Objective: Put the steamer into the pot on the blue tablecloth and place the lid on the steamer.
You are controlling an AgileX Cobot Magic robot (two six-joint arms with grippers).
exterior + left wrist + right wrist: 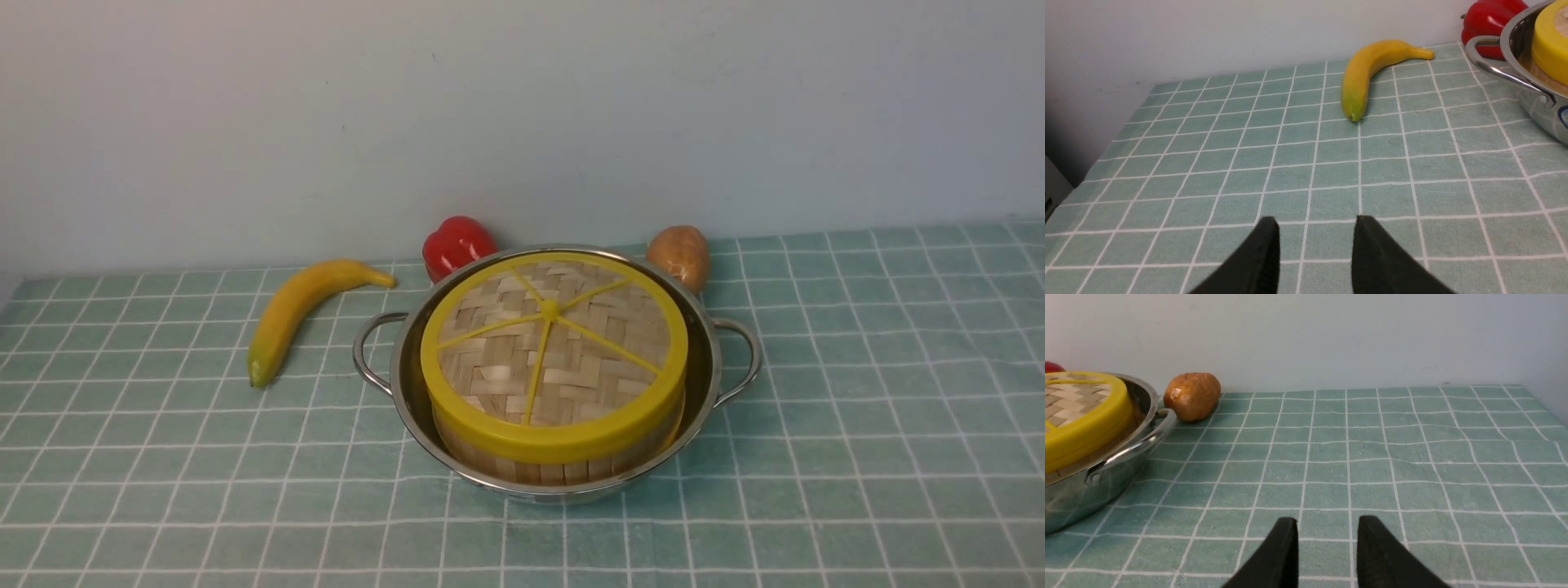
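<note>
The steel pot [700,367] stands mid-table on the blue tablecloth [857,425]. Inside it sits the bamboo steamer [563,471], of which only the lower side wall shows. The woven lid [555,343], yellow-rimmed with yellow spokes, lies flat on top of the steamer. Neither arm appears in the front view. My left gripper [1317,220] hangs open above bare cloth, to the left of the pot [1541,110], with nothing between its fingers. My right gripper [1327,520] is open too, over bare cloth to the right of the pot [1086,494] and lid [1081,424].
A banana [294,314] lies left of the pot. A red pepper [457,243] and a potato [679,255] sit behind the pot, close to the back wall. The cloth's left edge drops off beside the left gripper.
</note>
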